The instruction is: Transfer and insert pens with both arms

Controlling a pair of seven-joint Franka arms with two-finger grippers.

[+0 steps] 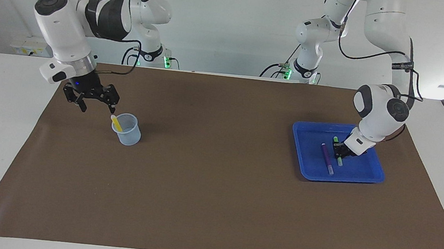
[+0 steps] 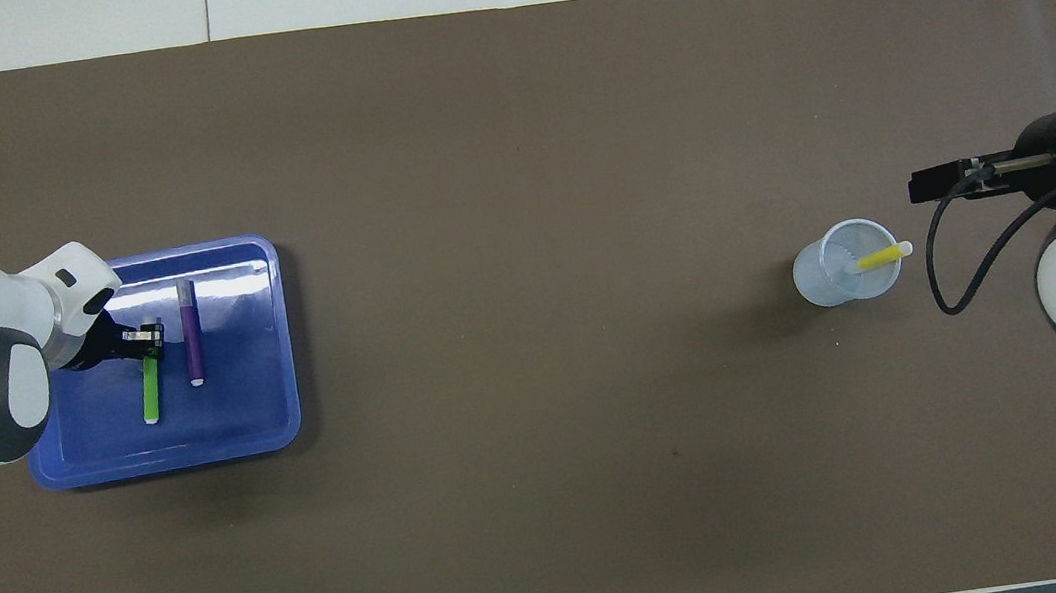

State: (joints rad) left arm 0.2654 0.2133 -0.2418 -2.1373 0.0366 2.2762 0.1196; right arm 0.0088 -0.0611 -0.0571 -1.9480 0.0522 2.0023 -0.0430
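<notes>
Pens are being handled thus: the green pen, lying in the blue tray beside the purple pen, is being clenched by the left gripper and should be lifted level, while the yellow pen is leaning in the cup beside the released, spread right gripper.

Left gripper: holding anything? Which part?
Left gripper is shut on the green pen, near its end nearer the blue tray's farther rim; pen lies in the tray.

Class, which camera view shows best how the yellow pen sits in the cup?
The facing view: the yellow pen leans on the rim of the cup, its lower end inside. The overhead view shows only its length lying across the rim.
</notes>
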